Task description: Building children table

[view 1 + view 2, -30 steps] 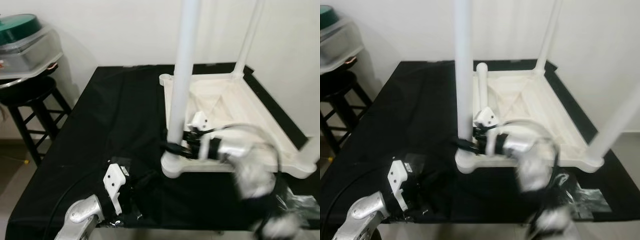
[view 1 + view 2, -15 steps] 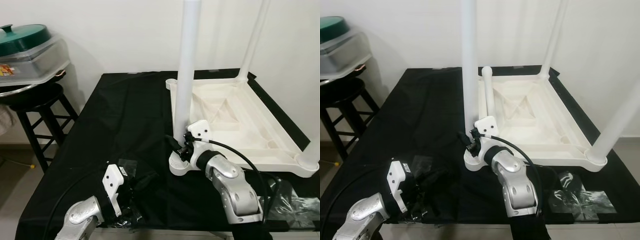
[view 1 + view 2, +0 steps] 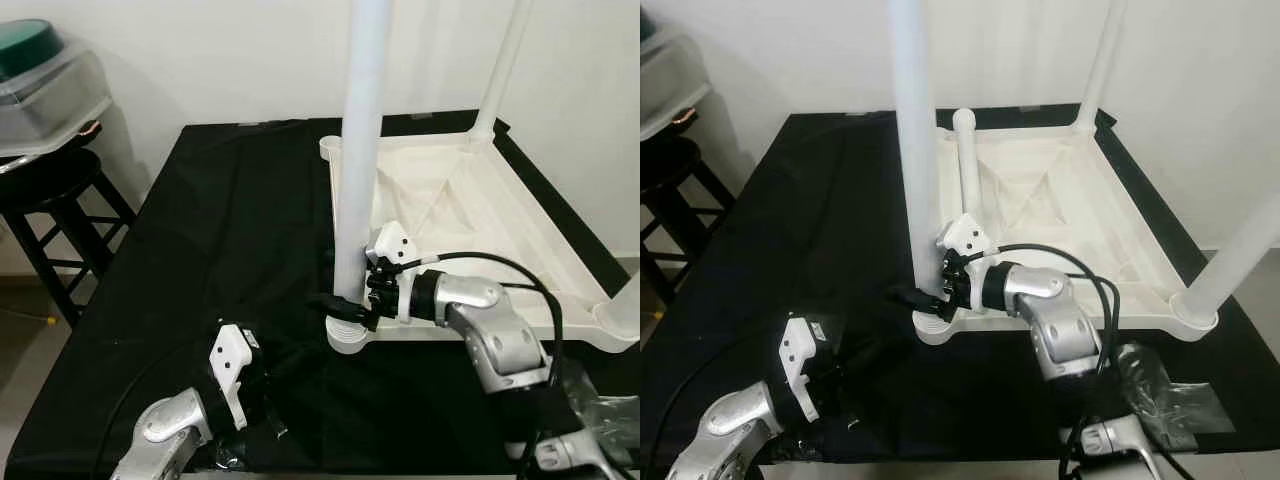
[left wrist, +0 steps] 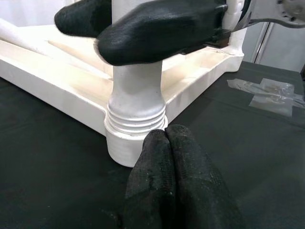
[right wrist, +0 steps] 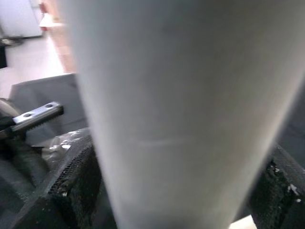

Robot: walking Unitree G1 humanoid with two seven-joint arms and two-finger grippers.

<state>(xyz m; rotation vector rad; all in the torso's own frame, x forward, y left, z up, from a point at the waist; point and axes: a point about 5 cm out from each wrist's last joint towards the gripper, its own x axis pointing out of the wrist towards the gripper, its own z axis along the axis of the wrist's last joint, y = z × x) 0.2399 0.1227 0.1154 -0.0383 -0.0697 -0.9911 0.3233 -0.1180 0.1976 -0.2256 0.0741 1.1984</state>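
One white table leg [image 3: 357, 150], clamped low by right gripper [image 3: 345, 305]

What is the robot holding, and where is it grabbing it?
The right claw grips the white table leg low down, just above its threaded base in the tabletop's corner socket. The left claw is shut on nothing.

Black-draped table [image 3: 230, 230], carrying an upturned white plastic children's table [image 3: 470, 215] toward its right edge; crumpled clear plastic wrap [image 3: 1165, 395] at the near right corner.
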